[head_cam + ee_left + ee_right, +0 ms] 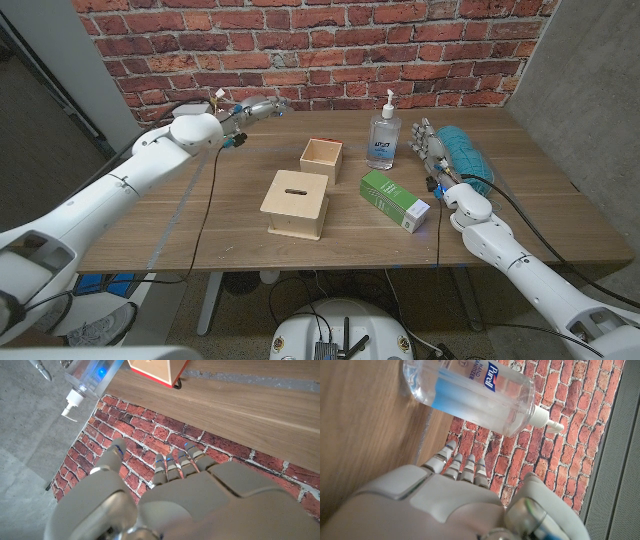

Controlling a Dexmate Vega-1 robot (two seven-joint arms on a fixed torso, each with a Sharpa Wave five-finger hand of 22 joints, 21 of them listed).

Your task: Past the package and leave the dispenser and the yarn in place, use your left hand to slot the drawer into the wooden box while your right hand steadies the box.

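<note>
A small open pale-wood drawer (321,159) sits just beyond the slotted wooden box (296,204). The left hand (252,110), far left, and the right hand (431,148), beside the clear pump dispenser (384,136), are spread wide, holding nothing.

Your left robot hand (255,109) is stretched far forward on a nearly straight arm, fingers extended and empty. Your right robot hand (432,146) points level forward, fingers apart, holding nothing, forearm angled inward.
</note>
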